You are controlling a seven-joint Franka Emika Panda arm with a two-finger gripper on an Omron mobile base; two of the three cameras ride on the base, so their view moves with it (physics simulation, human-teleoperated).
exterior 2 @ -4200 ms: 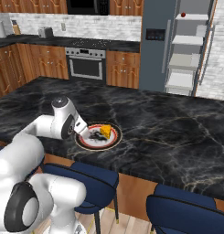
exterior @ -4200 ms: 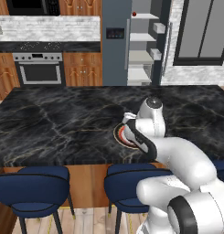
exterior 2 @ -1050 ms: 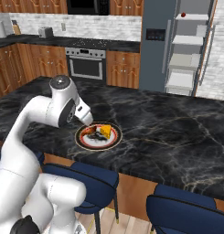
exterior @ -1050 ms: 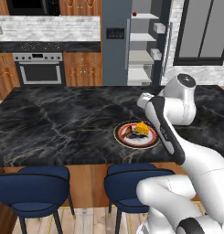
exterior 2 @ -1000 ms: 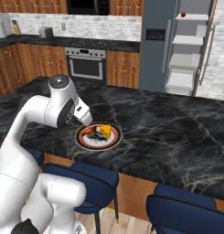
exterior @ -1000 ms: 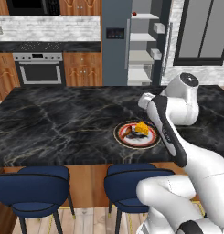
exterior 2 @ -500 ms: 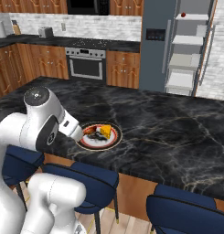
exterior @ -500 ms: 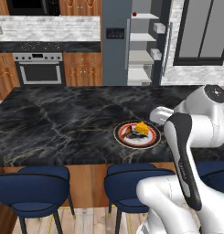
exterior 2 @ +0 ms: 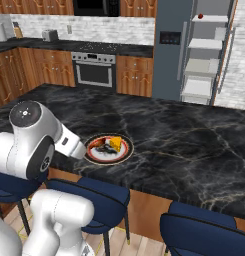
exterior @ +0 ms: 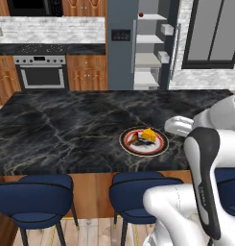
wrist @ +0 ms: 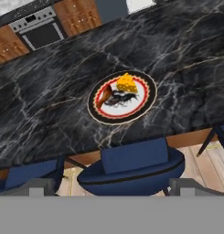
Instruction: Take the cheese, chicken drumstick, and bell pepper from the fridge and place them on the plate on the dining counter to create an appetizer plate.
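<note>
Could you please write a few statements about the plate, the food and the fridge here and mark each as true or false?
1. The cheese lies on the plate. True.
2. The bell pepper is on the plate. False: it sits on the top shelf of the open fridge.
3. The plate rests on the dining counter. True.
4. The gripper is closed on the cheese. False: it is open and holds nothing.
5. The chicken drumstick lies on the plate beside the cheese. True.
6. The fridge door is shut. False: its shelves are exposed.
</note>
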